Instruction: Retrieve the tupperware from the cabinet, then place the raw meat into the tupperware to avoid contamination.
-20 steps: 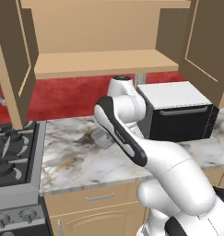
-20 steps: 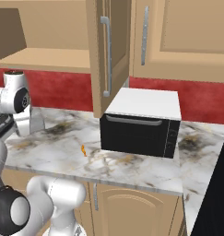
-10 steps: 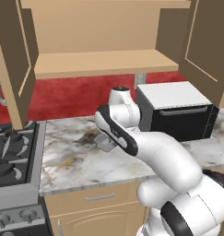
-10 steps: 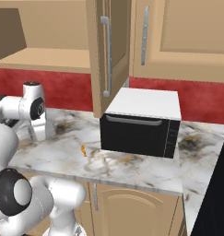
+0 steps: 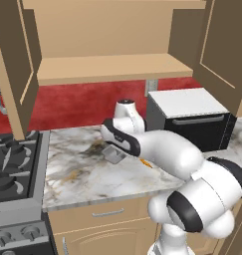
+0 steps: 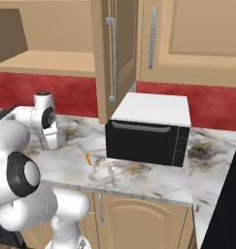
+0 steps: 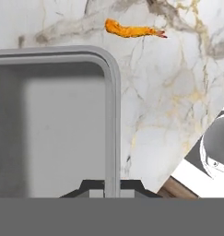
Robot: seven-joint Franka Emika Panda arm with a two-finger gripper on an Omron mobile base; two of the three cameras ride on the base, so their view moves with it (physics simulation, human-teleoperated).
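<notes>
A white-and-grey marble counter spans the middle of the left base view, backed by a red wall and edged below by tan drawer fronts with a horizontal handle. At the lower left of that view sits a black gas stove; at the right centre stands a black box appliance with a white top. Across the top of the frame the cabinet hangs with both panelled doors swung wide, its plain wooden shelf bare. The white arm reaches from the lower right toward the middle of the counter, where the gripper is low over the tupperware, a small grey tray held just above the marble near the centre of the frame. In the hand view the tupperware takes up the left half, one rim wall running down between the two dark fingertips at the bottom edge, so the jaws appear clamped on that wall. The raw meat, an orange-red sliver, lies on the marble at the top centre of the hand view, outside the tray and apart from its corner. In the right base view the raw meat rests on the counter left of centre, just in front of the appliance.
</notes>
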